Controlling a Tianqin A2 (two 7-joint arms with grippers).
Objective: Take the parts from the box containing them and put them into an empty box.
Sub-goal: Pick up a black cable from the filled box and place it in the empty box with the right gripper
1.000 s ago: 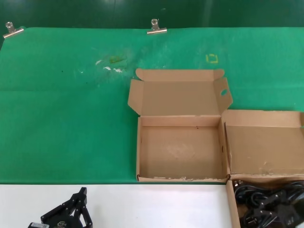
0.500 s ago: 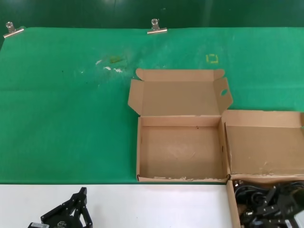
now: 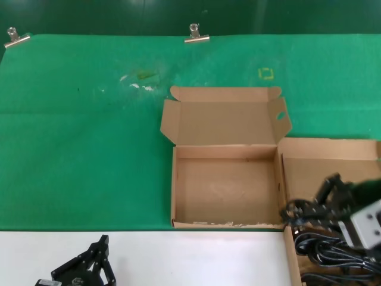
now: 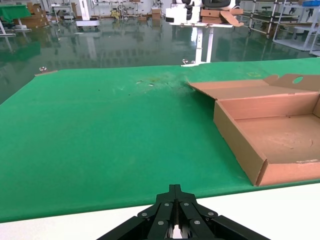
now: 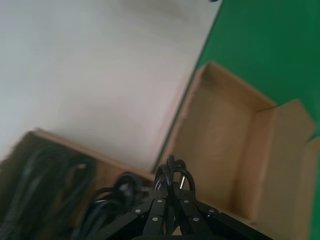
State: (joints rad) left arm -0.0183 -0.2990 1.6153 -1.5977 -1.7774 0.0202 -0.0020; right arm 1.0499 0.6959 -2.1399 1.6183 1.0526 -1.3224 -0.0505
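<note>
mostly the action sits at the lower right edge of the head view, where much is cut off. the right pincer (image 3: 309, 210) hangs over the join between the two cartons, closed on a black power cord bundle (image 3: 302, 211); in the right wrist view its fingers (image 5: 159, 207) are pinched together around a loop of that cord (image 5: 172, 175), lifted clear of the pile. the remaining black power cords (image 3: 333, 253) lie in the shallow brown cardboard box with the plain lid (image 3: 330, 173), whose tray runs out of the picture at the bottom and right, so how many cords remain cannot be counted. in the wrist view these cords (image 5: 45, 187) are a dark blur.

just beside it to the left, touching wall to wall, the shallow brown cardboard box with the holed ear flap (image 3: 226, 223) lies open on the green mat (image 3: 83, 155), its lid folded back and its front rim ragged. it seems to hold nothing.

the left pincer (image 3: 101, 253) is parked low over the white desk (image 3: 190, 256) strip, partly cropped; its fingers (image 4: 172, 210) meet at a point, holding nothing. two metal clips (image 3: 196, 34) pin the mat's far edge.
</note>
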